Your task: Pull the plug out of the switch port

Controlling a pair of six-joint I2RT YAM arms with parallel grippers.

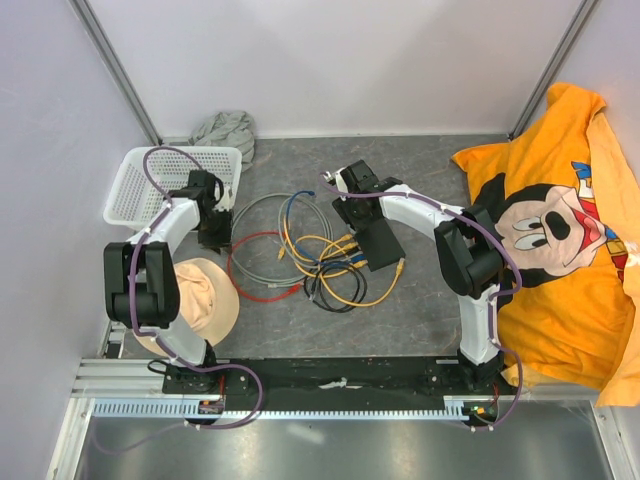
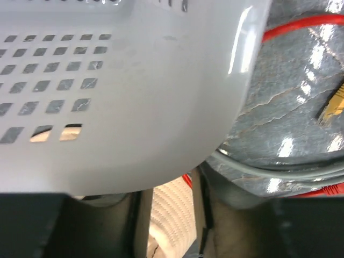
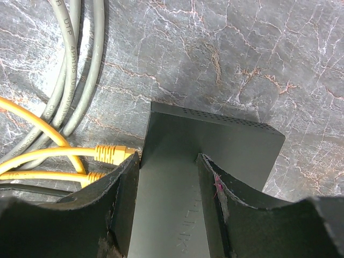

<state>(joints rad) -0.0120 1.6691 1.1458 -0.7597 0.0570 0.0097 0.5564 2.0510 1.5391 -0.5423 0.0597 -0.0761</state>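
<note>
Switch (image 1: 380,245) lies mid-table, just right of the cables (image 1: 300,255).

Right gripper (image 3: 166,161) is over it with fingers spread and nothing pinched. One finger is at the socket edge beside two yellow plugs (image 3: 110,154); the other is above the top face.

Left gripper (image 1: 212,228) is close against the basket (image 2: 134,97), spread and empty, well apart from the switch.

Step judged: steadying the switch ahead of the pull.
- Right should pin or clamp the box firmly, or it will likely drag.
- Left should take one plug by its boot, not the cable.
- Draw straight out along the socket line.
- The latch tab may need pressing.
</note>
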